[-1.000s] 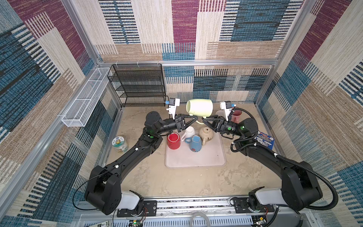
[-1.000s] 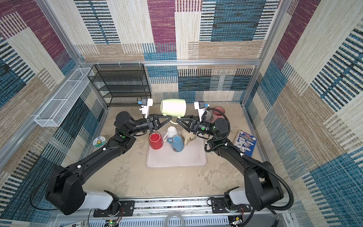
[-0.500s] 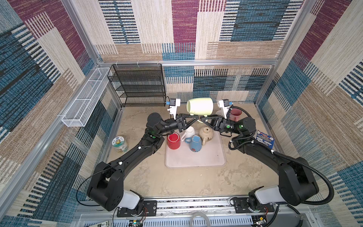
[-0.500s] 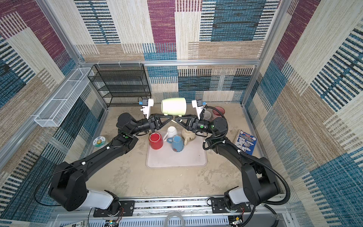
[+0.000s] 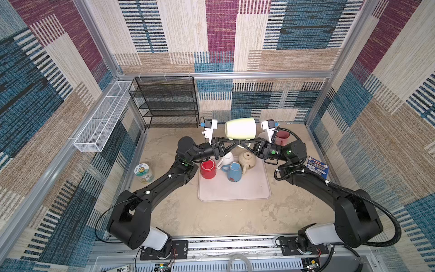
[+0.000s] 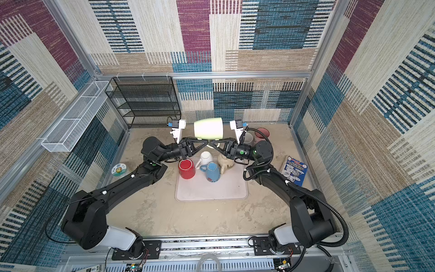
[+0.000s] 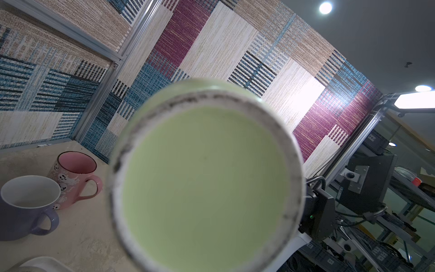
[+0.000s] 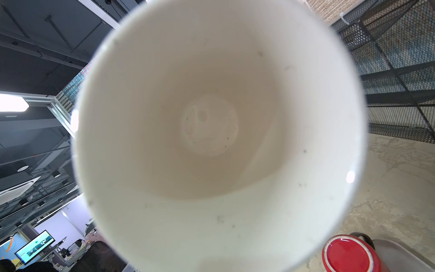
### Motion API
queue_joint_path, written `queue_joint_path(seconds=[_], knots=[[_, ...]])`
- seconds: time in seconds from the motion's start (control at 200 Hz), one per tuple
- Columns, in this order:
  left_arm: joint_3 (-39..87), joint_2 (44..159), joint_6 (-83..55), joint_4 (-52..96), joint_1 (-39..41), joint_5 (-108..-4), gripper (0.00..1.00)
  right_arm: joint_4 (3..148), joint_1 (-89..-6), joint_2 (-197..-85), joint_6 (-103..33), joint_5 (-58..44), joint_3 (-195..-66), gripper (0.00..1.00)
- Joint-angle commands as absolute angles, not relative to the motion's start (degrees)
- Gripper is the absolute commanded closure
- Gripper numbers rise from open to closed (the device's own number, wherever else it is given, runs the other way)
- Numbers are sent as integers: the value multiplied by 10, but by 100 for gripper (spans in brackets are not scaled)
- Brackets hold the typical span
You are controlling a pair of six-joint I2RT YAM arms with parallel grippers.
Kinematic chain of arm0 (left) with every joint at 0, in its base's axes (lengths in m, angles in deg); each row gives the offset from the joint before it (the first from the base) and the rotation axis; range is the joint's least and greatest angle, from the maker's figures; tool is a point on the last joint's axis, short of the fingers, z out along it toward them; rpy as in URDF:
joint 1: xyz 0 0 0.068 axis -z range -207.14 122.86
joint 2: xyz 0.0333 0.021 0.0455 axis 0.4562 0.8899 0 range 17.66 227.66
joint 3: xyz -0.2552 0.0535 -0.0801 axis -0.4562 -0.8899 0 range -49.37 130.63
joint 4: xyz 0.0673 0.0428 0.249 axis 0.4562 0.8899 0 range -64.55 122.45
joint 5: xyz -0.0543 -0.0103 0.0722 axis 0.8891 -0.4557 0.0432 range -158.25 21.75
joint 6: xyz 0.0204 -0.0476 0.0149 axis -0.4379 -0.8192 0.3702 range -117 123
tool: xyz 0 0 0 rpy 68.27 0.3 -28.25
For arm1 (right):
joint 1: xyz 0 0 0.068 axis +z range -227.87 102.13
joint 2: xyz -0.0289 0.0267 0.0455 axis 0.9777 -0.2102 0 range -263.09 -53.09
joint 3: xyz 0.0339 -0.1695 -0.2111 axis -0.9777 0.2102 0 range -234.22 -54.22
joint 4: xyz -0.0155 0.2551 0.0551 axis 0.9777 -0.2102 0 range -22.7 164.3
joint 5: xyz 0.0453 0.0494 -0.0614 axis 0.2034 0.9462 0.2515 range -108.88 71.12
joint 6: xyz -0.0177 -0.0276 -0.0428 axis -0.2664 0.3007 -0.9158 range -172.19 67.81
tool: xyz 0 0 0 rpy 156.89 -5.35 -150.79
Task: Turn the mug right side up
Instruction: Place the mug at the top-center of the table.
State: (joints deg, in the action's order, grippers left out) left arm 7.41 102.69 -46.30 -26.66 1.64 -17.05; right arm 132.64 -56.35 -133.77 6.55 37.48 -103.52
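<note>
Patchwork woven panels walled a sandy tabletop [image 5: 211, 221], seen whole in both top views. At its centre lay a pale drying mat [image 5: 235, 192] carrying an upturned red mug [image 5: 208, 168], a white mug [image 5: 226, 158], an upturned blue mug [image 5: 234, 173] and a beige pot [image 5: 247, 160]. Above the mat's 12 o'clock edge the pale green mug [image 5: 240, 128] hung in the air on its side, handle downward. The left gripper [image 5: 237, 141] and right gripper [image 5: 243, 142] met tip to tip just beneath it, at that handle. The left jaws were clamped on the handle. The right fingers showed only side-on, but they too were closed on the handle. Only the left wrist view showed the mug's green base with its scuffed unglazed ring. Only the right wrist view looked straight into its white, speckled inside. The left wrist view also gave a clear sight of a pink ghost-printed mug [image 7: 75, 174] and a lavender mug [image 7: 28, 207], both upright on the table. From above they sat at 1 o'clock from the mat, the lavender one half hidden. The top views held the black mesh rack [image 5: 164, 103] at 11 o'clock, white wire basket [image 5: 101, 117] at 10, green-lidded jar [image 5: 143, 173] at 9 and blue packet [image 5: 316, 167] at 3.
</note>
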Motion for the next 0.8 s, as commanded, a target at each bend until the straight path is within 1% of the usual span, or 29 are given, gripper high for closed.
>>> queue_joint_path(seconds=[0.0,0.075,0.115,0.165,0.205,0.416,0.441,0.516,0.576,0.601,0.666,0.731,0.796], knots=[[68,1034,-459,-239,17,-165,100,1385,-561,-1324,65,365,-1037,100],[68,1034,-453,-226,17,-165,99,1371,-561,-1318,53,362,-1037,100],[70,1034,-446,-213,17,-166,90,1361,-561,-1314,45,359,-1036,100],[71,1032,-436,-194,17,-167,75,1346,-560,-1307,32,353,-1034,100],[71,1030,-429,-182,17,-170,68,1333,-561,-1300,20,348,-1033,100],[70,1003,-372,-103,17,-202,53,1277,-561,-1274,-26,329,-1024,100],[70,999,-364,-75,17,-207,47,1270,-561,-1271,-30,327,-1024,100],[69,986,-343,-43,17,-219,33,1254,-560,-1266,-41,322,-1023,100],[68,973,-323,-14,17,-229,15,1234,-561,-1262,-54,316,-1025,100],[68,967,-315,1,16,-235,11,1225,-560,-1261,-60,313,-1027,100],[65,949,-298,36,16,-254,4,1180,-561,-1255,-85,302,-1037,100],[61,928,-283,71,16,-273,0,1113,-561,-1250,-121,282,-1051,100],[60,905,-264,118,16,-294,0,1044,-561,-1246,-159,260,-1069,100]])
